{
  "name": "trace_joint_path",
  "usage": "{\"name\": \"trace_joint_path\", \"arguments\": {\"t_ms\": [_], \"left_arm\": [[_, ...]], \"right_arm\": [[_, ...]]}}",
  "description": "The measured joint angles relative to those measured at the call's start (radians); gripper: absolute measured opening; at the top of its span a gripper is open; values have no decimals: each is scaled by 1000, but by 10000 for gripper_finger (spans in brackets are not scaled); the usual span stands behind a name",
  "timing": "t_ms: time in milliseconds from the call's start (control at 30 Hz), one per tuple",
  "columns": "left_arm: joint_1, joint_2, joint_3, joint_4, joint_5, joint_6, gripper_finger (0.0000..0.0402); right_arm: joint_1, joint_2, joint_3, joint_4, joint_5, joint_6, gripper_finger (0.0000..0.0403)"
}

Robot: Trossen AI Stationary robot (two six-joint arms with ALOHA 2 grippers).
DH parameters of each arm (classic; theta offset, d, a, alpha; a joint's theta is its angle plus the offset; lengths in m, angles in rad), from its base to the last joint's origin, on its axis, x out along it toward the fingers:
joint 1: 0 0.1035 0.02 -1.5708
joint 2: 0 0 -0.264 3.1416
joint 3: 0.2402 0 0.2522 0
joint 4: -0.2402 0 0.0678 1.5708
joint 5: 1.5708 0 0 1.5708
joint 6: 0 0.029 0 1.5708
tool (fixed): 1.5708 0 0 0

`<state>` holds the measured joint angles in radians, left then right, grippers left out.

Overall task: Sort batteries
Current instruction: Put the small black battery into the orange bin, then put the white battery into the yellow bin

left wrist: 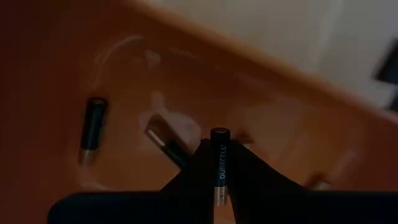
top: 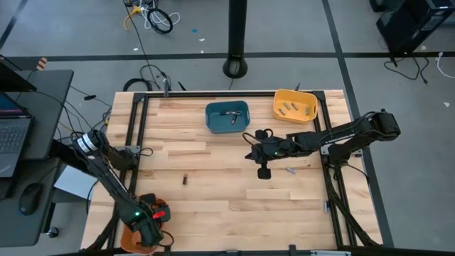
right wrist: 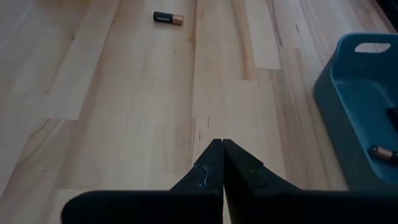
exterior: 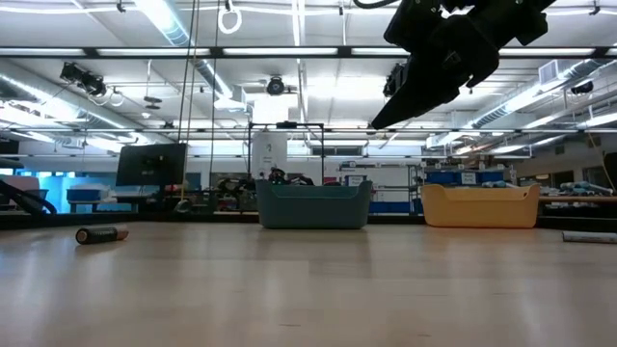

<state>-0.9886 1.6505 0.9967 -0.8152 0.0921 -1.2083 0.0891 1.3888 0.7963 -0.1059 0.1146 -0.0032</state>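
Observation:
My left gripper (left wrist: 219,149) (top: 148,229) hangs over the orange bin (top: 130,245) at the table's near left corner, shut on a dark battery (left wrist: 219,163). At least three more batteries (left wrist: 92,127) (left wrist: 165,144) lie on the bin's floor. My right gripper (right wrist: 222,144) (top: 264,173) (exterior: 386,116) is shut and holds nothing, raised above the table's middle. A loose battery (top: 185,179) (right wrist: 168,18) (exterior: 101,234) lies on the wood to its left, another (top: 290,170) just to its right. My left gripper pinches the battery between its two fingers, and the battery lies along them. The dark end (left wrist: 219,133) sticks out past the fingertips; the silvery end (left wrist: 219,194) sits back between them. The battery is lifted clear above the orange bin's floor.
A blue bin (top: 227,117) (exterior: 313,204) with batteries inside and a yellow bin (top: 295,105) (exterior: 479,205) holding several batteries stand near the far edge. Black frame rails run along the table's sides. Bare wood lies between the bins and the near edge.

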Motion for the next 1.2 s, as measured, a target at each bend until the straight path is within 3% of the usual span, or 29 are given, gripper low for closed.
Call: {"name": "trace_joint_path", "arguments": {"t_ms": [400,700,933,1067,1200], "left_arm": [[0,-3,-74,82,-1,2,33],[30,0,-7,75,16,-7,90],[32,0,105,-68,-23,-28,100],[31,-2,184,-162,-119,-33,96],[20,-54,204,-131,-346,-34,58]], "right_arm": [[0,0,0,0,0,3,9],[0,0,0,0,0,3,9],[0,0,0,1,0,1,9],[7,-12,0,-7,0,1,9],[49,-70,0,-63,0,6,9]]}}
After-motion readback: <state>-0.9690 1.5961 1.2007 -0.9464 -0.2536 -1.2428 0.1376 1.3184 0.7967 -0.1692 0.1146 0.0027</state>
